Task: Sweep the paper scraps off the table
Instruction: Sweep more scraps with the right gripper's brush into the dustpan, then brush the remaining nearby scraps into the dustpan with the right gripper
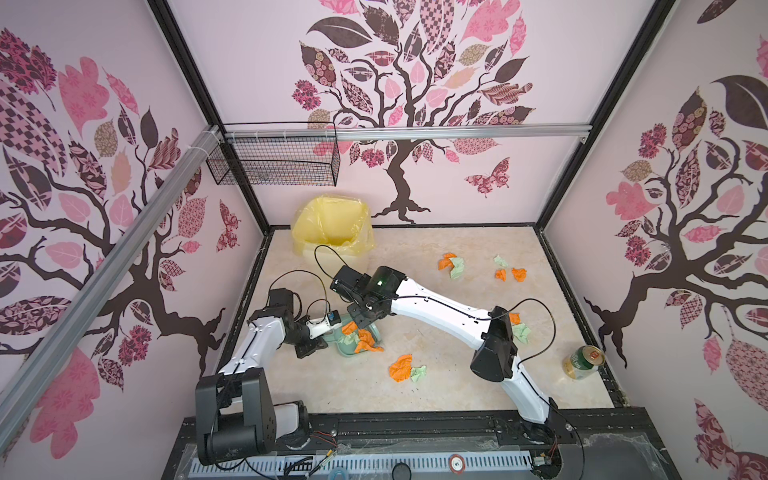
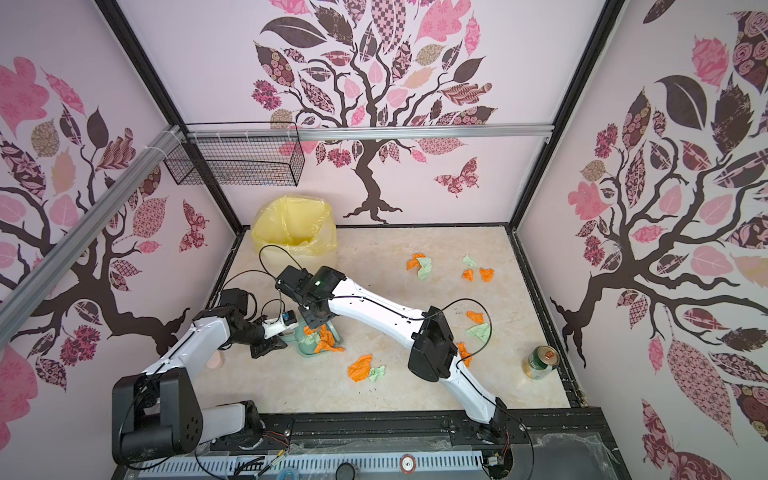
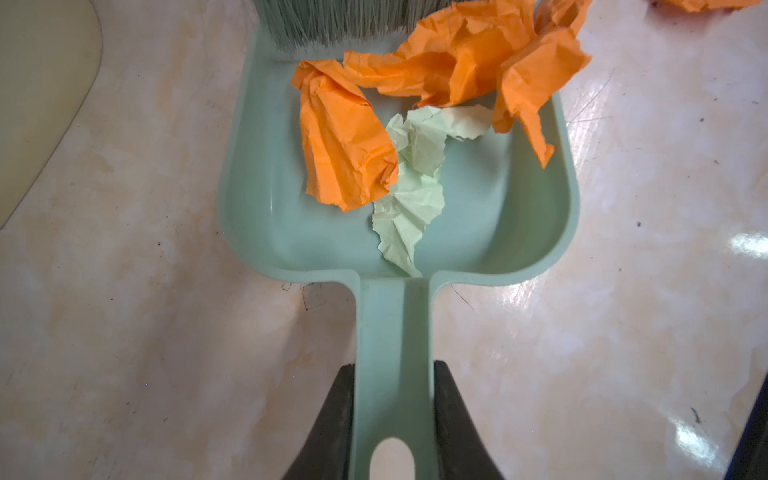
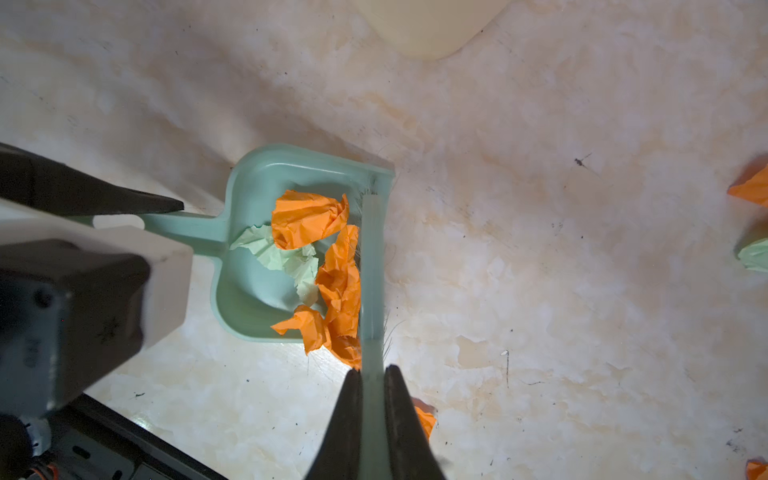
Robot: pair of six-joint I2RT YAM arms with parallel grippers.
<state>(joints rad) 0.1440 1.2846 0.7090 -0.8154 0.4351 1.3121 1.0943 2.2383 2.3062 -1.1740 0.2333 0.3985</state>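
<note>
we are clamping the left tool (image 3: 394, 370) narrowly on the dustpan (image 3: 257, 199) handle, and the right tool (image 4: 372, 370) is pinching the brush (image 4: 371, 266) handle tight. the brush's long axis is lying across the pan mouth, penning several paper scraps (image 3: 349, 141) inside; one orange piece appears to be overhanging the side lip. the nearest loose pair (image 1: 401, 368) is sitting on the tabletop (image 1: 436, 390) beyond the mouth, on the right arm's side.

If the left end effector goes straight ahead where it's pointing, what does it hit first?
The left end effector holds the dustpan, which leads, into the tabletop just beneath it; whether they already touch is hard to judge.
</note>
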